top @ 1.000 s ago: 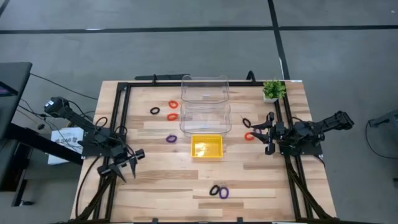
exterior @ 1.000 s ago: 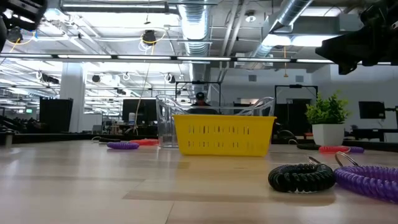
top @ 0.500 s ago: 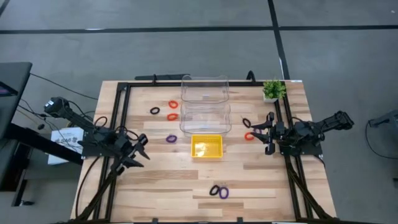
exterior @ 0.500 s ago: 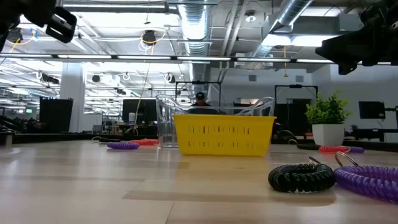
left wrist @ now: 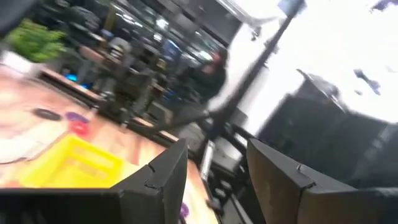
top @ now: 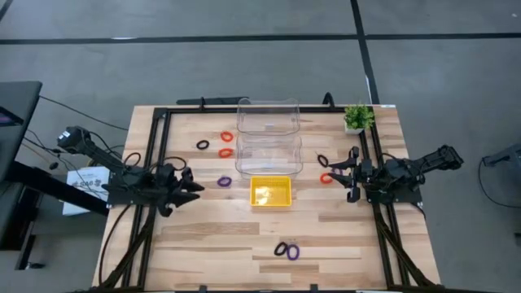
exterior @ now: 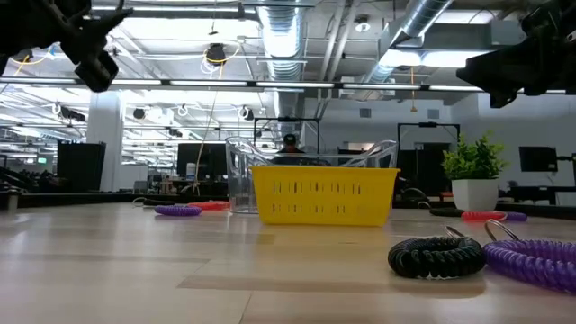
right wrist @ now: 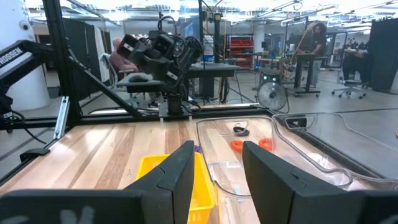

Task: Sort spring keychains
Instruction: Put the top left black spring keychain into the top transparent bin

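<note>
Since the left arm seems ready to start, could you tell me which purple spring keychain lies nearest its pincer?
The purple keychain left of the yellow tray, just ahead of the left pincer; another purple one lies at the table's near edge beside a black one.

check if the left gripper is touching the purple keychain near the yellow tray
Apart. The high view shows bare wood between the left gripper and the purple keychain.

A small potted plant (top: 356, 118) stands beside clear bins (top: 268, 134).

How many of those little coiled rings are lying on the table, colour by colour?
Orange-red spring keychains: 3
Black spring keychains: 3
Purple spring keychains: 3
Total: 9
</note>
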You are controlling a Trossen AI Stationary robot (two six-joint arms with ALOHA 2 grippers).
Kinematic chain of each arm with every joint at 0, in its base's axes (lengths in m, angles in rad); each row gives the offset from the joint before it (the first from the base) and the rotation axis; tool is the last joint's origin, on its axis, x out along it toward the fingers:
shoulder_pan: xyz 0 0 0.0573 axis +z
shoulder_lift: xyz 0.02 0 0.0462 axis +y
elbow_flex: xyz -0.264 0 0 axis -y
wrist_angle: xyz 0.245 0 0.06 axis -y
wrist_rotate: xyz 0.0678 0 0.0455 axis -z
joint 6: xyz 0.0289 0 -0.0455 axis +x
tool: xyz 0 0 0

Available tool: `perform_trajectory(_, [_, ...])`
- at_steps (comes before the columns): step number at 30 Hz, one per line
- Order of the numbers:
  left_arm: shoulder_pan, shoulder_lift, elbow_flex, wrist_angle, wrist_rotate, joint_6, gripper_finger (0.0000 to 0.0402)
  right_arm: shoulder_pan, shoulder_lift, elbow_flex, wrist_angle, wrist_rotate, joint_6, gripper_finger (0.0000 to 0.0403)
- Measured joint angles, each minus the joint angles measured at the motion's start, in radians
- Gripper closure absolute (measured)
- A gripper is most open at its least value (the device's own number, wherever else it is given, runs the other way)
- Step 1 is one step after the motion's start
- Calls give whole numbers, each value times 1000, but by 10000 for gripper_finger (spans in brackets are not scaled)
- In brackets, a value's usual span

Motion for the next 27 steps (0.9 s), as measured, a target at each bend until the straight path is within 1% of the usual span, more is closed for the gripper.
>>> perform_trajectory(2, [0,10,0,31,-92,-36,238,0,0,0,0,0,0,273])
perform_trajectory(5, [0,30,0,69,-196,-72,238,0,0,0,0,0,0,273])
perform_trajectory(9, [0,75,6,97,-336,-164,238,0,0,0,1,0,0,273])
perform_trajectory(13, [13,149,68,103,-403,-168,238,-3,0,0,14,22,6,273])
perform_trajectory(15, [46,194,106,104,-409,-138,238,-10,0,0,36,36,50,273])
perform_trajectory(17, [94,237,136,103,-408,-91,238,-23,0,-1,86,72,103,273])
perform_trajectory(19, [161,266,163,103,-384,-39,238,-40,0,-1,143,117,115,273])
perform_trajectory(20, [203,275,175,103,-348,-21,238,-47,0,-1,175,131,115,273])
perform_trajectory(22, [294,281,195,103,-222,-14,238,-60,0,-1,251,131,122,273])
perform_trajectory(25, [424,281,228,98,13,-14,238,-77,1,-1,340,129,124,273])
perform_trajectory(27, [497,281,248,89,148,-13,238,-92,1,-1,405,129,124,273])
